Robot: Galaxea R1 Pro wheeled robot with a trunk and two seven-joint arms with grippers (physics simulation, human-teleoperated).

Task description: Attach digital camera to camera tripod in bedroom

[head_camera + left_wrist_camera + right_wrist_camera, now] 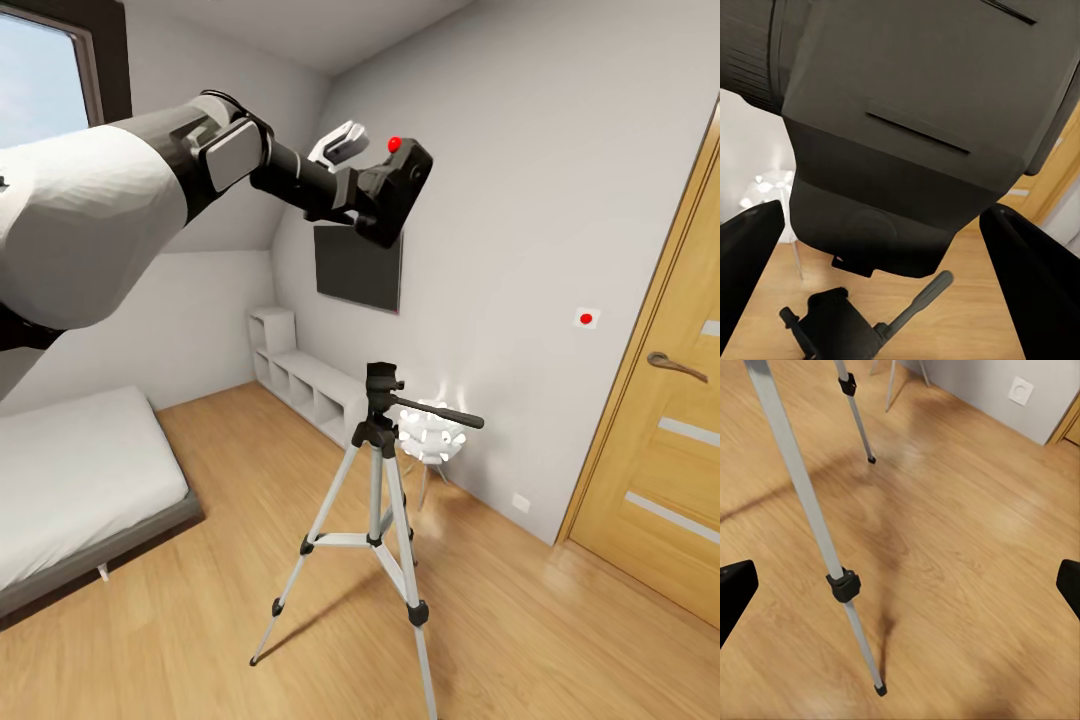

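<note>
My left gripper (pixel 365 185) is raised high and shut on the digital camera (pixel 398 185), a chunky black body with a red button on top. In the left wrist view the camera (pixel 915 127) sits between the dark fingers (pixel 746 262), and the tripod's pan head (pixel 840 322) and handle (pixel 919 300) lie below it. The camera tripod (pixel 375 480) stands on the wood floor under the camera, well apart from it, with its black pan head (pixel 382 385) bare. My right gripper (pixel 900 592) is open, low beside a silver tripod leg (pixel 802 502).
A low grey bed (pixel 80 490) lies at the left. A white shelf unit (pixel 305 385) and a wall TV (pixel 358 265) are behind the tripod. A white ball lamp (pixel 432 432) stands just past it. A wooden door (pixel 665 420) is at the right.
</note>
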